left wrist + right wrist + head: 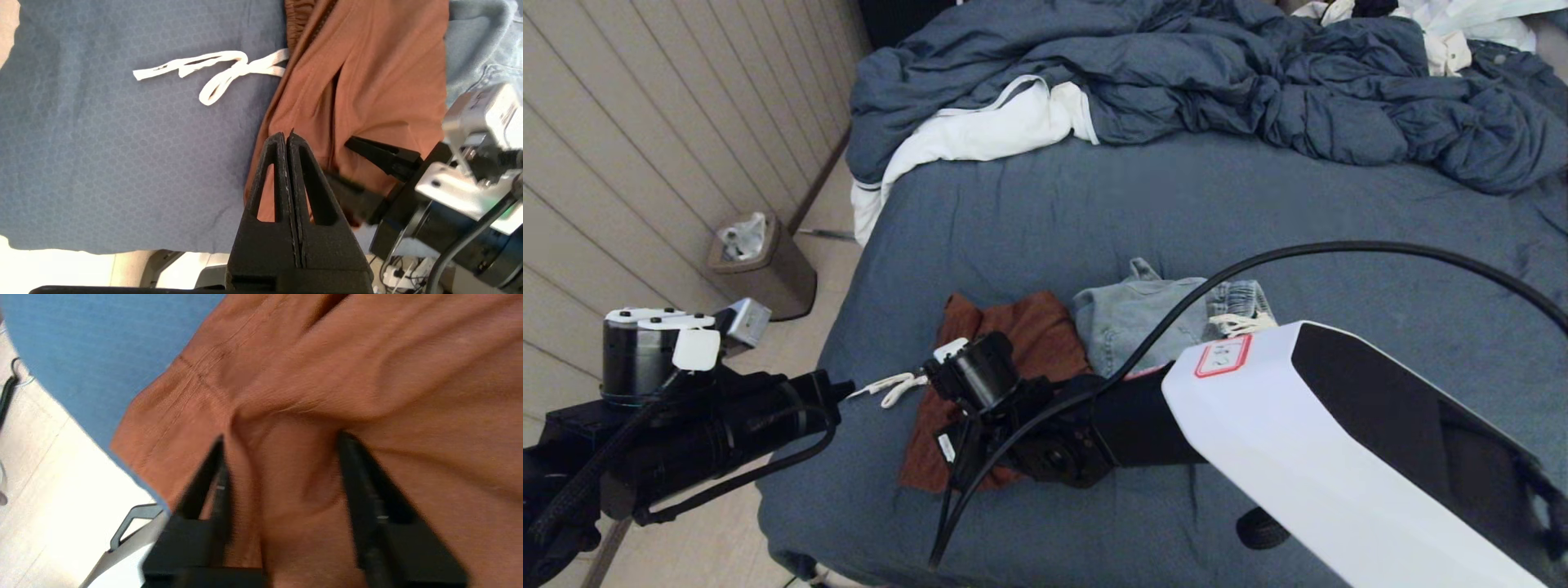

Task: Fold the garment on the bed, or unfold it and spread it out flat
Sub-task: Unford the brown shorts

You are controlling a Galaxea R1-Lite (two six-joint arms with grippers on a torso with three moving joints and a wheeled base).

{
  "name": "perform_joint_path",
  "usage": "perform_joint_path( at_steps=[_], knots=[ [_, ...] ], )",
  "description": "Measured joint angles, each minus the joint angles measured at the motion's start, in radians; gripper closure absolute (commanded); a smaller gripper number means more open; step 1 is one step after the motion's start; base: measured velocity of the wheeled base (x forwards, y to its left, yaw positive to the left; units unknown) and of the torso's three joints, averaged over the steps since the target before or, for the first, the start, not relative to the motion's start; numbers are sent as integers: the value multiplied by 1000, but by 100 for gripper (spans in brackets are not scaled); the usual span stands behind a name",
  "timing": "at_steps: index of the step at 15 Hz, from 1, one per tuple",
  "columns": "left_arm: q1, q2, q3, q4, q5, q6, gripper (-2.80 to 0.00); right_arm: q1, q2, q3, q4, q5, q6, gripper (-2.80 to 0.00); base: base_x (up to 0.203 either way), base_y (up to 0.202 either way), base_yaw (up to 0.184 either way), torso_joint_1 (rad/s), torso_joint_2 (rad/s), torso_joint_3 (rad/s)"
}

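My rust-brown garment [1029,335] lies crumpled near the front edge of the bed [1045,204], its white drawstring [212,71] trailing loose over the slate-blue sheet; a rumpled dark blue duvet [1192,73] with white lining is heaped at the far end

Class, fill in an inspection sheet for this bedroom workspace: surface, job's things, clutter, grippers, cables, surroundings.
Surface: bed, blue sheet.
Job's things: rust shorts near the front edge, white drawstring trailing onto the sheet.
Clutter: jeans beside the shorts; rumpled duvet at the far end.
Grippers: left gripper shut, empty, by the shorts' edge; right gripper parted, straddling a fold of the shorts.
Cables: black cable arching over the right arm.
Surroundings: bin on the floor by the panelled wall.
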Motion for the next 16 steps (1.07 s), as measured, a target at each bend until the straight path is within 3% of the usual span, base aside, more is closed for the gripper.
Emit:
perform_joint_path(
  at_steps=[8,12,16],
  knots=[
    [-3,23,2,-22,-1,-12,0,-59,-144,72,-84,-13,4,0,0,0,0,0,0,0],
    [-6,41,6,-36,-1,-16,0,-227,-311,180,-88,-14,-3,0,0,0,0,0,0,0],
    [-55,61,22,-58,0,-34,0,-408,-442,355,-103,-6,-4,0,0,0,0,0,0,0]
  ],
)
